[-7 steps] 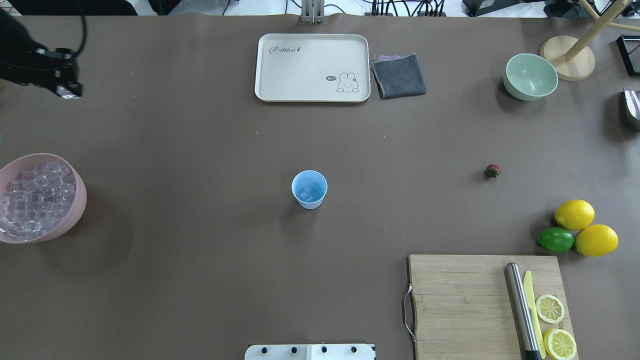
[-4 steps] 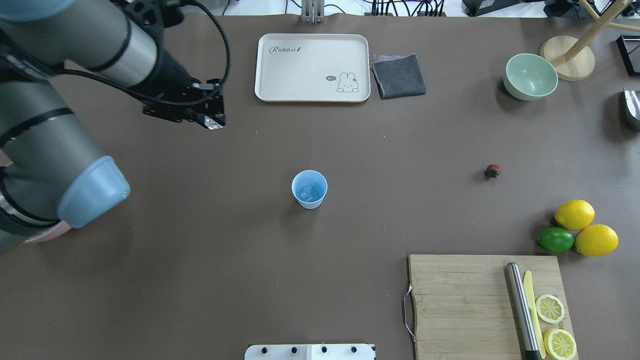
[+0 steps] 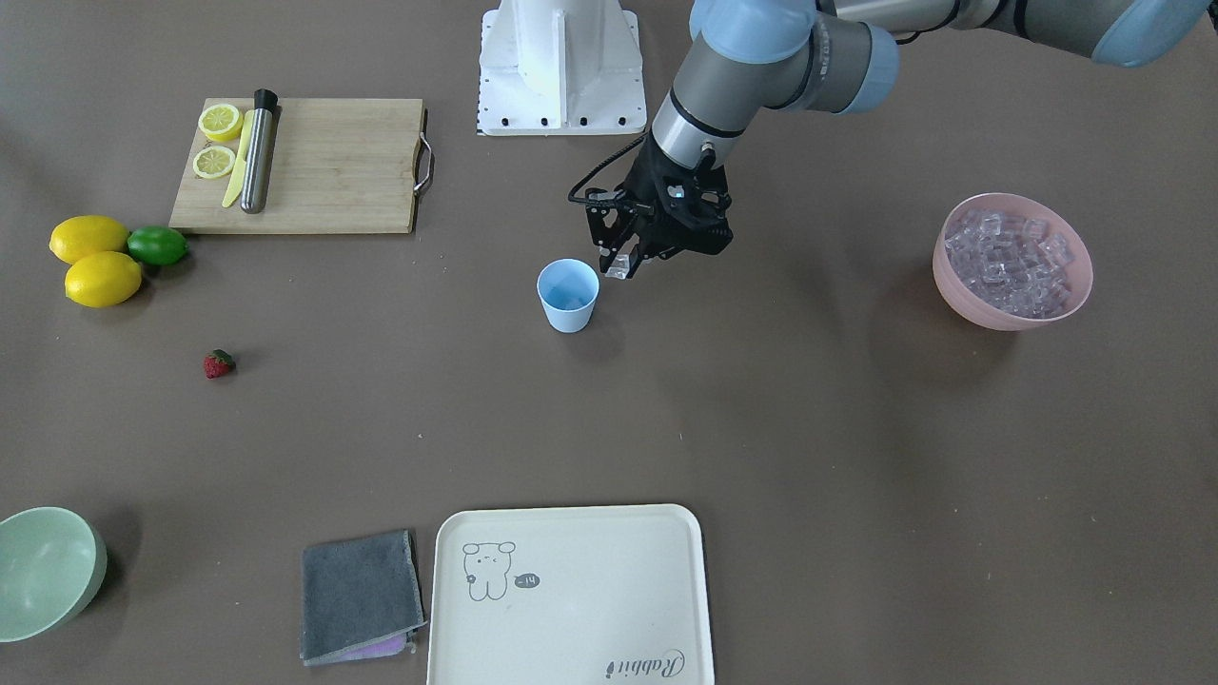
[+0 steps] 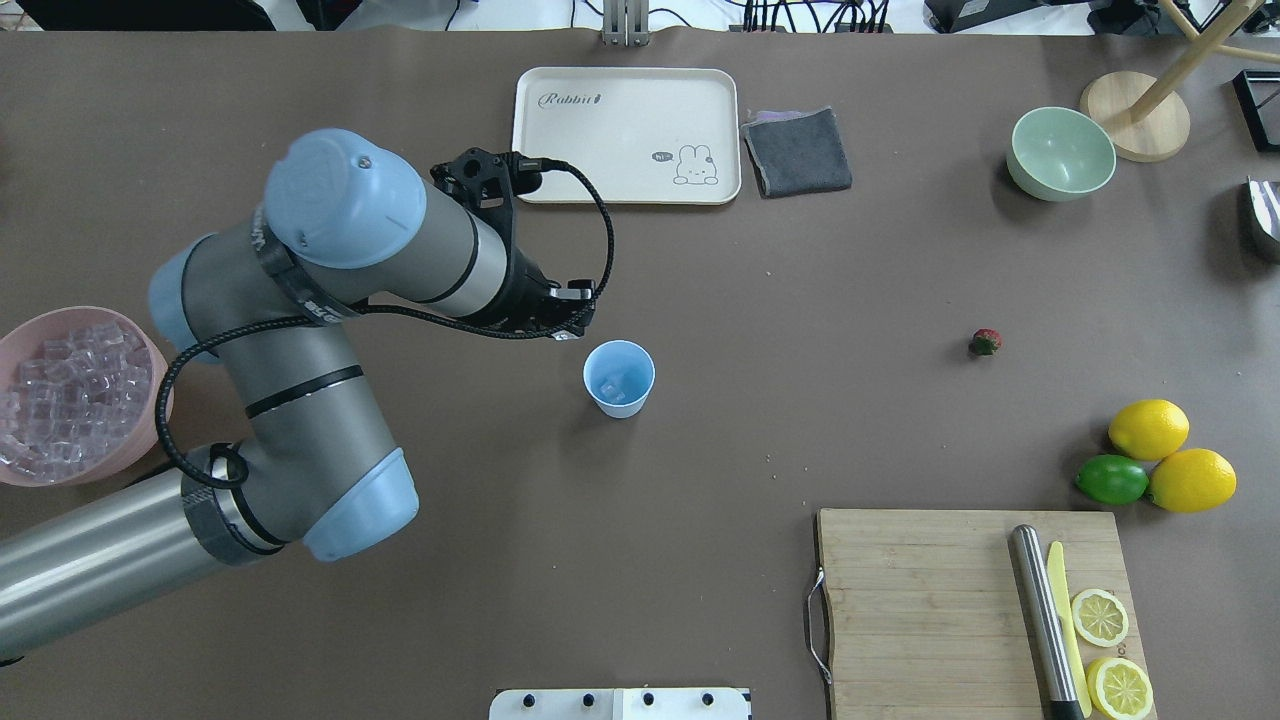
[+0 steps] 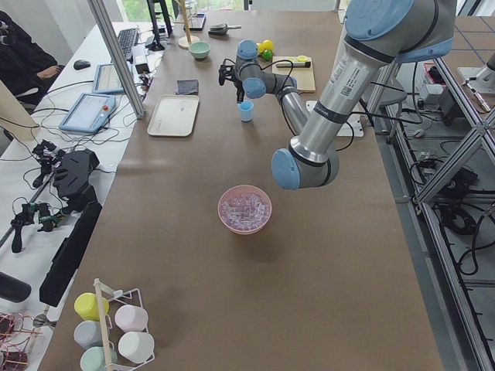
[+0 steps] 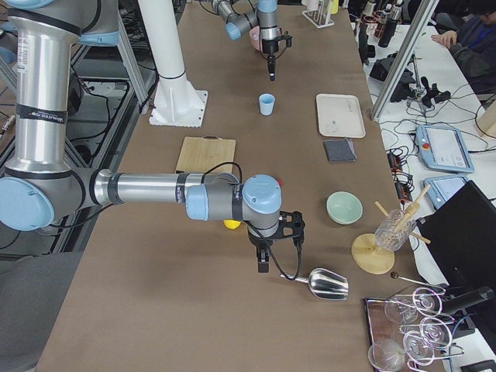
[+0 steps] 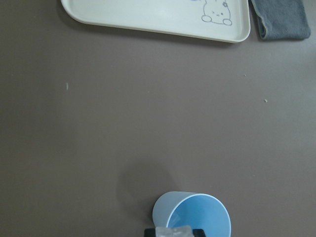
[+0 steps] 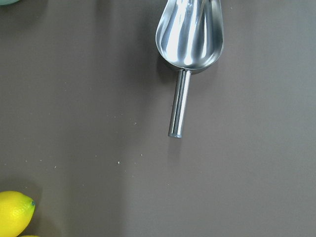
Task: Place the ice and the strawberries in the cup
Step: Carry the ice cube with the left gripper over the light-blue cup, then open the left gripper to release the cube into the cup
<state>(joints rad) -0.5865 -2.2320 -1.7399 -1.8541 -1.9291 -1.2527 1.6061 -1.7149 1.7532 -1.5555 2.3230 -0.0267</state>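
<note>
Now | left fingers (image 3: 609, 255) grip ice (image 3: 623, 265) just beside cup (image 3: 568, 297), plainest from front | right fingers (image 6: 263, 262): empty, open or closed cannot tell

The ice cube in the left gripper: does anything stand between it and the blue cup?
Nothing visible does. The left gripper holds the ice cube close beside the rim of the cup, which stands upright with its mouth open and uncovered.

Overhead looks forward and down from behind my shoulders; the front camera faces me, mirrored. Two end cameras look along the table (image 5: 232, 309) from afar. My wrist cameras point straight down, close — the left shares the cup (image 7: 202, 217) and tray (image 7: 148, 15) with overhead.
</note>
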